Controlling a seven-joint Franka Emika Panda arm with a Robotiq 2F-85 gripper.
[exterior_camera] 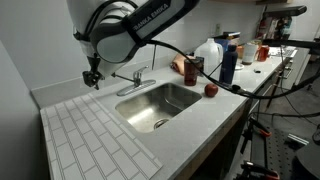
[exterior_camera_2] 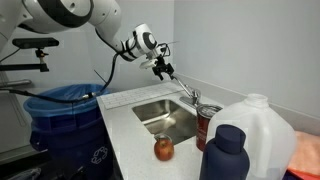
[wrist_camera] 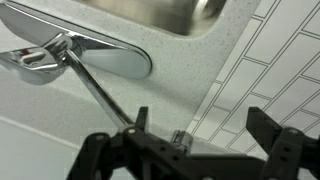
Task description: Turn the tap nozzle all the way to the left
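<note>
The tap nozzle [wrist_camera: 100, 88], a slim chrome tube, slants from its oval chrome base [wrist_camera: 110, 58] by the worktop's [wrist_camera: 50, 115] back edge. Its tip lies close to the black pincer's [wrist_camera: 180, 140] 2 fingers [wrist_camera: 268, 135], which stand apart. The pale speckled worktop holds a steel sink [exterior_camera: 165, 100] beside brick-patterned grooves [wrist_camera: 270, 70], by a white wall [exterior_camera: 40, 40].

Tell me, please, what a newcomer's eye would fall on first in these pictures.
The big white and black robot arm draws the eye first, its gripper hanging over the counter close to the chrome tap nozzle. Next come the steel sink set in that counter and the red apple beside it.
</note>
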